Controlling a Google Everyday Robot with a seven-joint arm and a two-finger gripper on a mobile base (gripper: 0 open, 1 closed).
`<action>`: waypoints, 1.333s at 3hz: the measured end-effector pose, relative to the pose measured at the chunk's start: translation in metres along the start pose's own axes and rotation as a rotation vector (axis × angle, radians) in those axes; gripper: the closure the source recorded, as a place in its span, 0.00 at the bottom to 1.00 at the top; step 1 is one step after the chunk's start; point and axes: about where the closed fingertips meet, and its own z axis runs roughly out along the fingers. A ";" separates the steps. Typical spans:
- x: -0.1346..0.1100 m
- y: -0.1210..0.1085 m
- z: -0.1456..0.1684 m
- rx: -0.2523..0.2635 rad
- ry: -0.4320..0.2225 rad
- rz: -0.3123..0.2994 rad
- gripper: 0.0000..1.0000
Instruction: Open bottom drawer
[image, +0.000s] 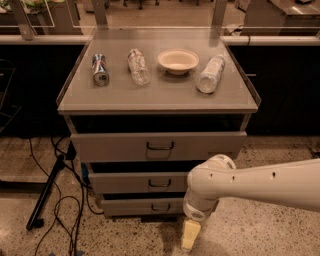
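The bottom drawer is the lowest and narrowest of three grey drawer fronts, with a small dark loop handle at its centre. It sits near the floor. My white arm comes in from the right and bends down in front of the cabinet. My gripper hangs just below and to the right of the bottom drawer, close to the floor, its pale fingers pointing down. It touches nothing that I can see.
On the cabinet top lie a can, a clear bottle, a cream bowl and a plastic bottle. Cables and a dark pole lie on the floor at left.
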 end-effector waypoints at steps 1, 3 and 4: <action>0.001 -0.001 0.014 -0.014 -0.018 0.001 0.00; 0.015 -0.031 0.096 -0.044 -0.066 0.059 0.00; 0.015 -0.031 0.096 -0.044 -0.066 0.059 0.00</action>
